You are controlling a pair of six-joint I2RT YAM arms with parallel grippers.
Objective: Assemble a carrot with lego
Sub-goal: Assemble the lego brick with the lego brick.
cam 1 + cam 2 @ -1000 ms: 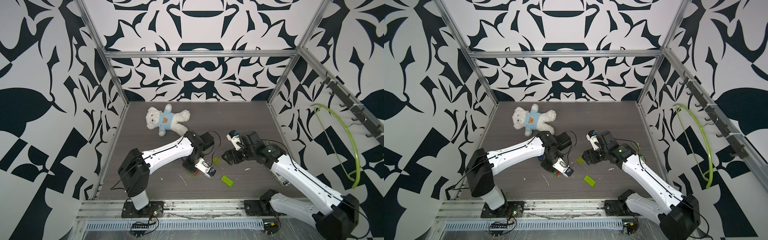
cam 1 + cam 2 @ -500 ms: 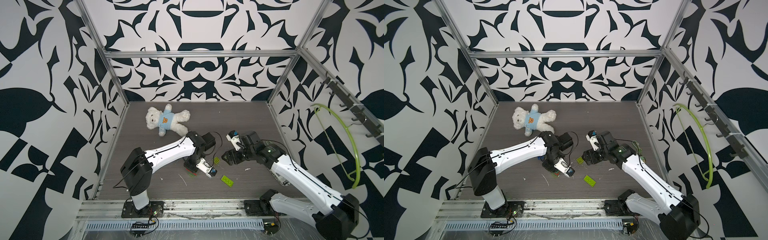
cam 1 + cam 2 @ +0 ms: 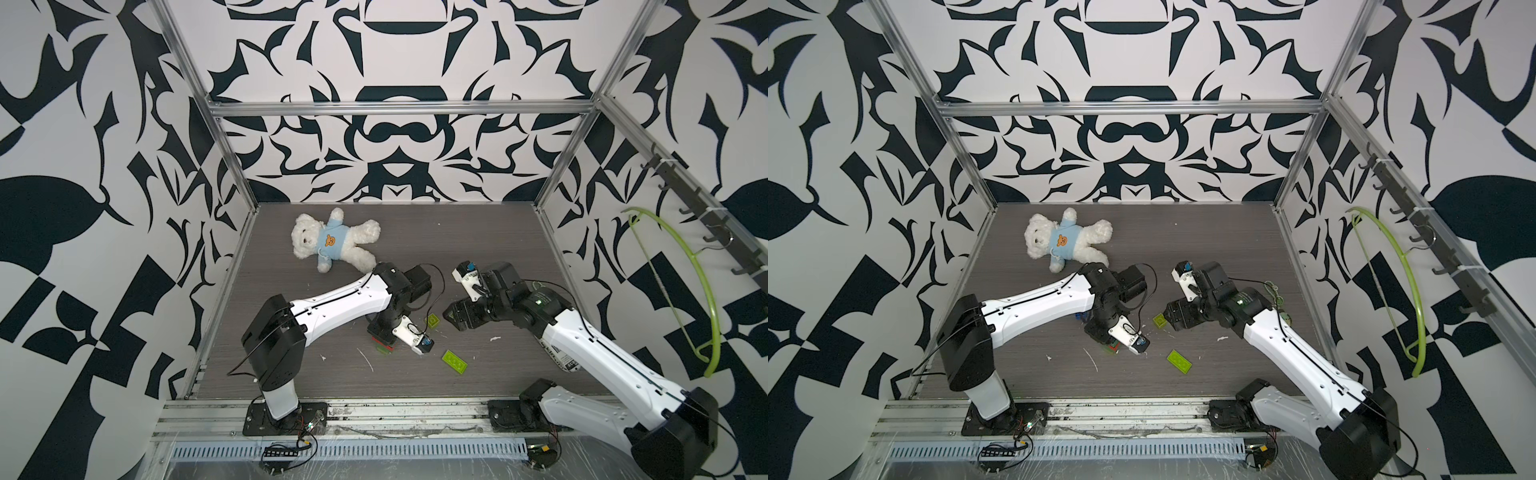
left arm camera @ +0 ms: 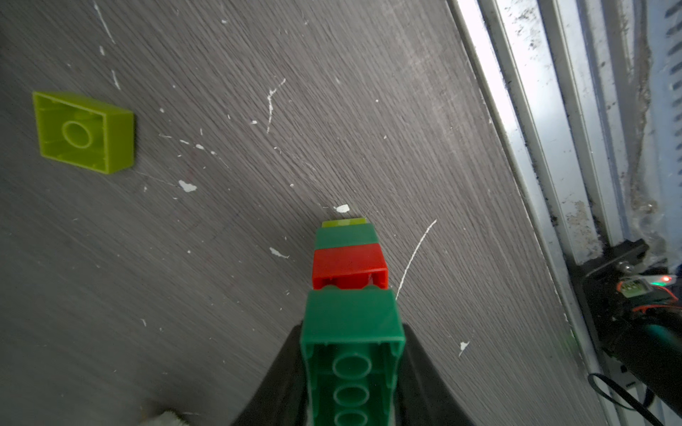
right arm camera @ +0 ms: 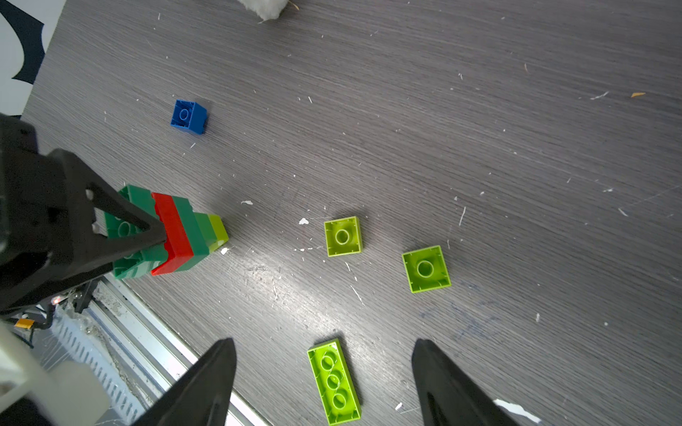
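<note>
Four loose bricks are left, so I think the build is about half done. My left claw (image 4: 352, 343) is clamped tight on the carrot (image 5: 177, 232), at its wide dark green end. In both top views the carrot is in the lower middle of the frame. It is tilted with its lime tip down, and the tip looks like it touches the table (image 3: 478, 249). My right claw (image 5: 323, 345) is wide apart and holds nothing. It hangs right over the long lime brick (image 5: 334, 381), which in both top views lies just right of the carrot and a bit lower. One square brick (image 5: 343, 236) and its twin (image 5: 426, 269) lie near, and the blue brick (image 5: 189, 116) lies apart from them. The bear (image 3: 332, 245), up in the back left of the table, is not part of this. Next, I think my right claw must go down, close on a brick, lift it and press it onto the wide end. That end points back into my left claw, so room is tight, and the bumps must line up. My left arm reaches out low with its wrist bent down. My right arm comes in from the lower right, claw tipped at the table.
</note>
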